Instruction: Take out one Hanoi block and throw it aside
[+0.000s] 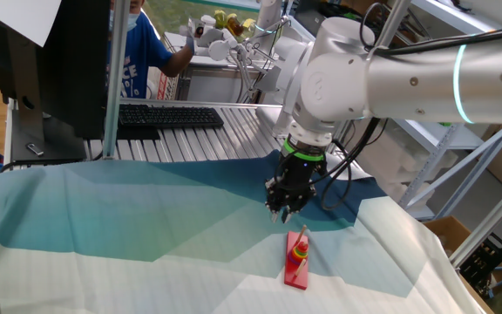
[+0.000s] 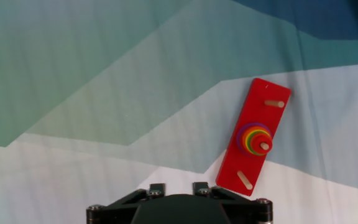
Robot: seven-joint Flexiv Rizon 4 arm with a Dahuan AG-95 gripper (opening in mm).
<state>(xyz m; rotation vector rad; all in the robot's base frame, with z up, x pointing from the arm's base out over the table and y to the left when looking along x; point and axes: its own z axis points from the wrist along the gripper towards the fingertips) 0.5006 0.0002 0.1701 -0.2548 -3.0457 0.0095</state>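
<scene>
the white arm (image 1: 382,74) reaches in over the blue and green cloth (image 1: 146,218) covering the table, wrist bent down. its black gripper (image 1: 283,209) hangs above the cloth, touching nothing; whether its fingers are spread or pressed together i cannot tell, since the fixed view shows only a dark cluster and the hand view only the mount. just beyond the fingertips and off to one side lies the red base board (image 2: 261,112), flat, with three pegs. on its middle peg sits a stack of coloured rings, and the hanoi block (image 2: 263,143), the small red ring, tops that stack.
</scene>
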